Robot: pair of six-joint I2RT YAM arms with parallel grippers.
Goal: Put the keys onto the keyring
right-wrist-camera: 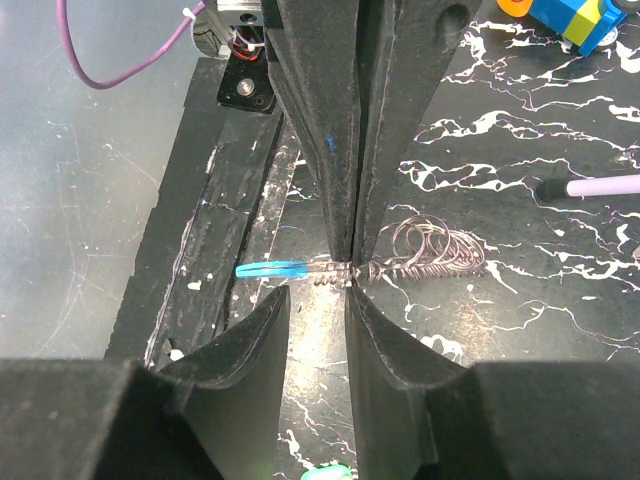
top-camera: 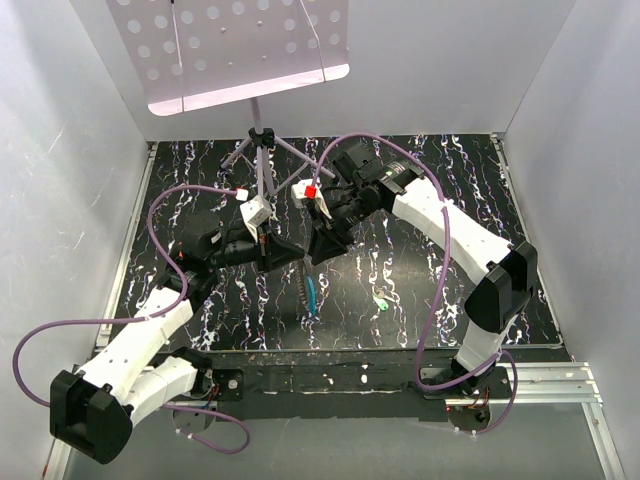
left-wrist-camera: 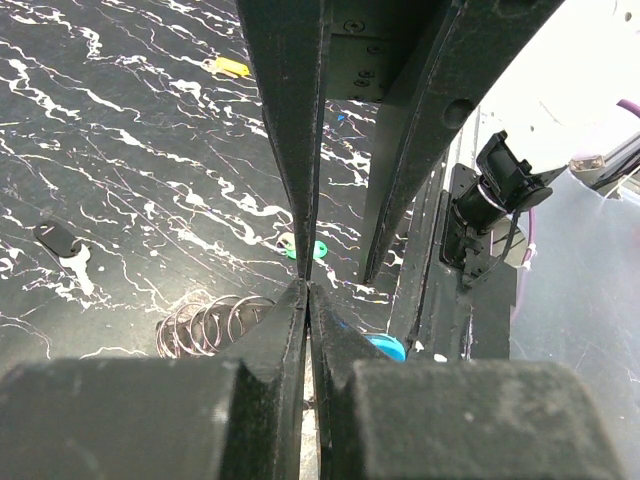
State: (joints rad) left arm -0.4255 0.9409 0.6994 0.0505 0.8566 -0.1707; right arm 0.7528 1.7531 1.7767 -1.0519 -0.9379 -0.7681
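Observation:
The keyring (right-wrist-camera: 430, 255) is a coil of thin silvery loops with a light-blue tag (right-wrist-camera: 270, 268), well above the dark marbled table (top-camera: 440, 290). My left gripper (left-wrist-camera: 305, 287) is shut, and in the right wrist view its fingertips (right-wrist-camera: 345, 255) pinch the keyring's coil just right of the tag. My right gripper (right-wrist-camera: 317, 300) is open, one jaw right at that pinched spot and the other off to its tag side, with a clear gap between them. In the top view both grippers, left (top-camera: 298, 262) and right (top-camera: 318, 255), meet above the keyring (top-camera: 305, 288). A green-headed key (top-camera: 382, 303) lies loose on the table, to the right.
A purple tripod stand (top-camera: 262, 150) carrying a white perforated plate (top-camera: 230, 50) rises behind the grippers. A black key (left-wrist-camera: 55, 238) and a yellow key (left-wrist-camera: 228, 66) lie further out on the table. Coloured blocks (right-wrist-camera: 575, 20) sit at the far edge. White walls enclose three sides.

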